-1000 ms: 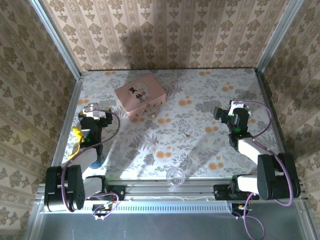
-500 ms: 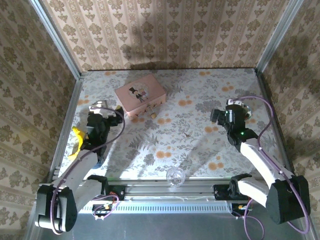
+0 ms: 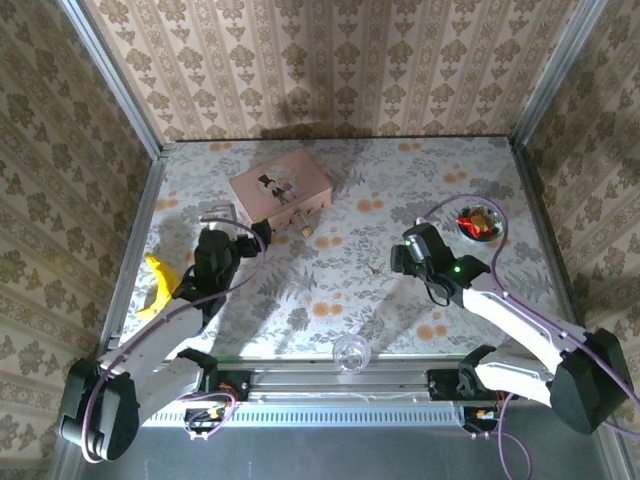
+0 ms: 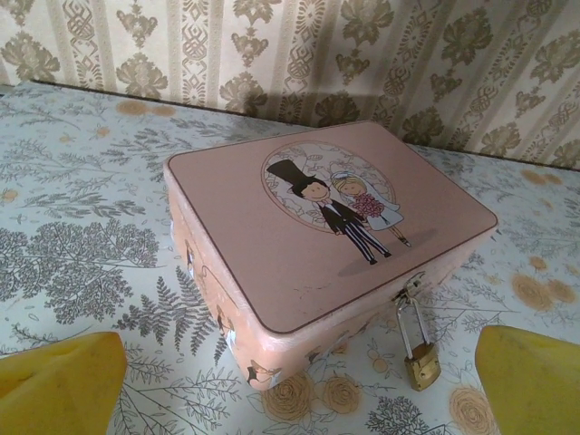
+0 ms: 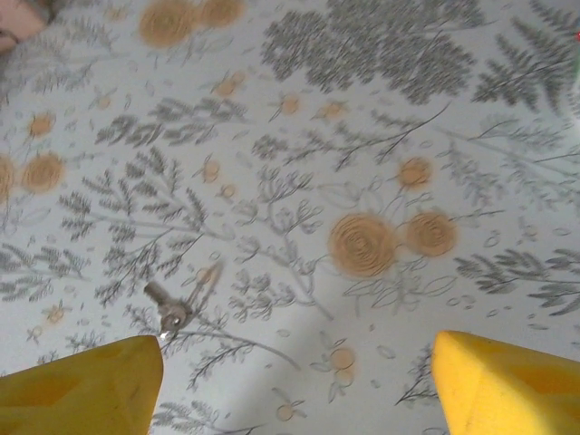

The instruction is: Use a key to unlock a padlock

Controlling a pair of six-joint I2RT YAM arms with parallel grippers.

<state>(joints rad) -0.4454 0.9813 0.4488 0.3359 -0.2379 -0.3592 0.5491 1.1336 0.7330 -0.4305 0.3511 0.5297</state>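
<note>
On the fern-printed desk (image 3: 340,290), the left gripper (image 4: 292,385) is gaping wide and empty before a rounded pink tin box (image 4: 299,236). A brass padlock (image 4: 420,362) is hanging from the box's clasp. A small silvery key (image 5: 168,310) is lying flat beneath the open, empty right gripper (image 5: 294,385).

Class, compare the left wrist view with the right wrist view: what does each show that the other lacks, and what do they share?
Left wrist: the picture lid of a pink box, with a brass padlock hanging at its clasp. Right wrist: a small silvery key lying on the floral table. Shared: that floral table and yellow fingers in the bottom corners.
</note>
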